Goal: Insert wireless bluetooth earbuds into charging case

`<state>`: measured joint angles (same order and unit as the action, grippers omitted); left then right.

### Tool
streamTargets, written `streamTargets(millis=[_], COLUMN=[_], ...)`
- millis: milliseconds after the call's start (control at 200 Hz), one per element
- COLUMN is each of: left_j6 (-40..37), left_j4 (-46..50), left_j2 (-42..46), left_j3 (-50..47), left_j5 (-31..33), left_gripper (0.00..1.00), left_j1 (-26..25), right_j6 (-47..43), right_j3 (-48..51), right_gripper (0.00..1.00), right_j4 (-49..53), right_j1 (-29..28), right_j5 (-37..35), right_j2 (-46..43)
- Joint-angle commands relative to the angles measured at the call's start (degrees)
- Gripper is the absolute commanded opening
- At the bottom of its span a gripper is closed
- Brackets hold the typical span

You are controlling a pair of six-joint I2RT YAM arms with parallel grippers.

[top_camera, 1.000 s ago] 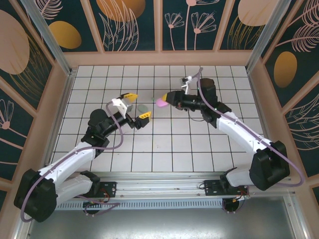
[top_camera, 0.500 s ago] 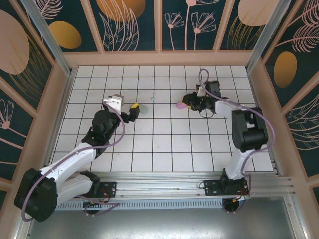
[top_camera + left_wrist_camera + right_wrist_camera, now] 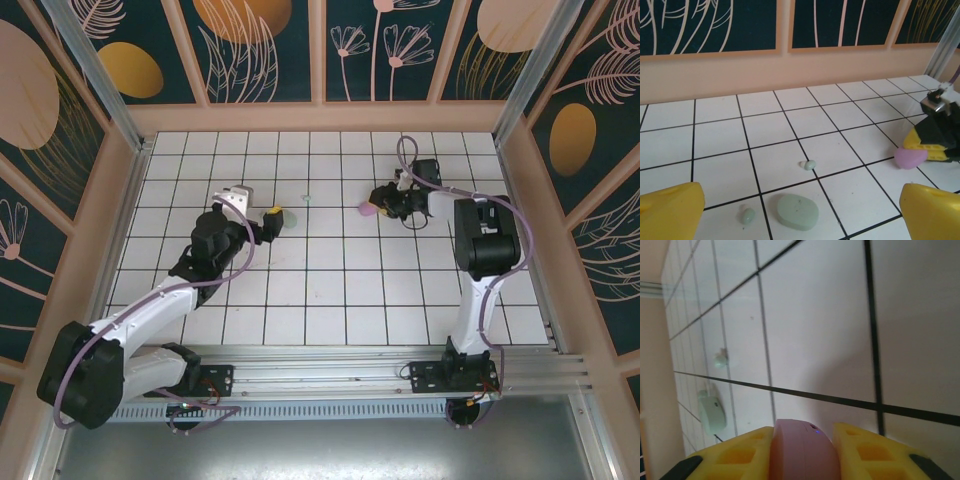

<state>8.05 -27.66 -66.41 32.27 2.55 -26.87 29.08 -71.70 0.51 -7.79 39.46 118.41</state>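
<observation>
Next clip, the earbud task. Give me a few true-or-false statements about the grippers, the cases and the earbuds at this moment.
1. The right gripper grips the pink case between its fingers. True.
2. The left gripper is shut on the mint case. False: its fingers stand wide open and the case lies free on the tiles.
3. Two mint earbuds lie loose on the tiles, outside the mint case. True.
4. The mint case touches the pink case. False: they are well apart.
</observation>
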Motion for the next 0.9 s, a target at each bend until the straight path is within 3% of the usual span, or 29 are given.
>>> streamTargets(millis=[0, 195, 510, 711, 896], left_j6=[0.64, 2.58, 4.41, 2.02, 4.87], left_j4=[2.35, 3.64, 12.72, 17.22, 19.55], left_j2=[-0.29, 0.65, 0.77, 6.01, 11.65], left_j3=[2.27, 2.09, 5.37, 1.10, -2.47], left_j5=[-2.10, -2.70, 2.95, 2.83, 2.76], left_gripper=[0.99, 0.99, 0.99, 0.99, 0.98], left_j1=[0.51, 0.51, 0.45, 0.55, 0.51], right_j6=[-2.62, -4.81, -9.23, -11.96, -19.05], right_j3=[-1.84, -3.57, -4.49, -7.21, -17.56], right_gripper=[0.37, 0.56, 0.61, 0.62, 0.62], right_j4=[2.75, 10.03, 21.34, 22.57, 22.44], right_j1=[0.52, -0.06, -3.83, -13.19, -24.16], right_j5=[-0.10, -8.43, -25.61, -30.73, -29.04], right_j2=[1.93, -1.17, -10.67, -12.57, -4.01])
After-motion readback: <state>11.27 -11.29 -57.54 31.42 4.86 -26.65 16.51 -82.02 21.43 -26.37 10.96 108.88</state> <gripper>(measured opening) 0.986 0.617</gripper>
